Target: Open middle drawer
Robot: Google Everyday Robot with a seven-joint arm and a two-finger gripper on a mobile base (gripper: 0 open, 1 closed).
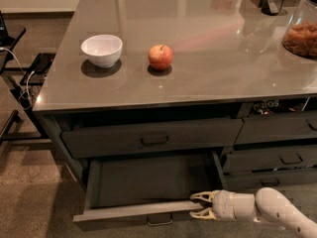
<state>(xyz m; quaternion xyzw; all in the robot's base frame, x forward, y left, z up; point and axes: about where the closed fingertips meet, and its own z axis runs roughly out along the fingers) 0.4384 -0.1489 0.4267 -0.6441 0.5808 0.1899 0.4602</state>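
Middle drawer (148, 181) is pulled well out; we judge the task nearly done. The gripper (199, 205) is at its front edge, fingers spread.

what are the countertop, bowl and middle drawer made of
Glossy grey countertop: polished stone or laminate, mirroring lights. White bowl: likely glazed ceramic, smooth sheen. Matt dark grey middle drawer, tool at its front's right end: painted wood or metal.

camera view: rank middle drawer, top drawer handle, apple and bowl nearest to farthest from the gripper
From the gripper, low at front right:
1. Middle drawer, its pulled-out front right at the gripper.
2. Top drawer handle, above and left.
3. Apple, on the counter, farther back.
4. Bowl, left of the apple.
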